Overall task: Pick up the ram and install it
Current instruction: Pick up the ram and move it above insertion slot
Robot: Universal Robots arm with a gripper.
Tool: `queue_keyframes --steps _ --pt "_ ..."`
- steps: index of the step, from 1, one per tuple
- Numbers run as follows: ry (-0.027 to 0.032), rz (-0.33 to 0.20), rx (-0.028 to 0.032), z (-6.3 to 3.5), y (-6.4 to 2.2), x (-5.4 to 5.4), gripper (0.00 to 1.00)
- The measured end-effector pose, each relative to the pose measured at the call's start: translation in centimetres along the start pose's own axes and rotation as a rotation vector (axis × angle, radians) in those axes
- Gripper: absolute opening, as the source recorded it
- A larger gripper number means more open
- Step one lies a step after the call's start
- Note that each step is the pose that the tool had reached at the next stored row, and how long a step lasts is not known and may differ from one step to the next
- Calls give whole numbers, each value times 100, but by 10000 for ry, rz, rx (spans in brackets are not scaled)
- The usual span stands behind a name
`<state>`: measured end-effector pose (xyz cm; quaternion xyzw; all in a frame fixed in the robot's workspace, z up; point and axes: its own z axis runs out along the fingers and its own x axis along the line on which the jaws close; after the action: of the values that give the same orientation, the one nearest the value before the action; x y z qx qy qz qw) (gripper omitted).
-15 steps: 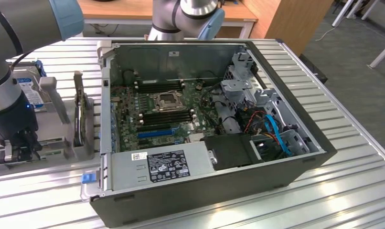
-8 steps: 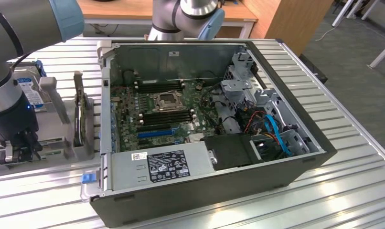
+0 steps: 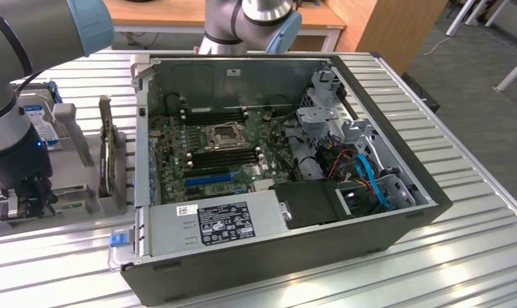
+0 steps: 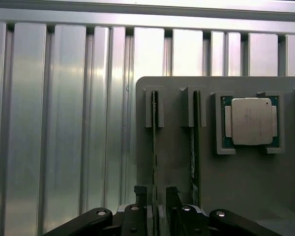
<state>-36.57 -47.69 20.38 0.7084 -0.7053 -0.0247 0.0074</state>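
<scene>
Straddling the ram (image 4: 154, 140) in its gray holder (image 4: 174, 157), the end effector (image 4: 156, 196) stands released.

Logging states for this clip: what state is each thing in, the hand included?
Ram: on edge in a holder slot, not gripped.
Hand: open, fingers either side of the ram.
Second ram: on edge in the next slot.
Processor: flat in its holder recess.
Case: on its side, open.
</scene>
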Motion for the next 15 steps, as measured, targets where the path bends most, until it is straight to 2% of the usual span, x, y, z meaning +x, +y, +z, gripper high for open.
queue_keyframes --steps 15 --pt "0 0 -1 12 -1 0 29"
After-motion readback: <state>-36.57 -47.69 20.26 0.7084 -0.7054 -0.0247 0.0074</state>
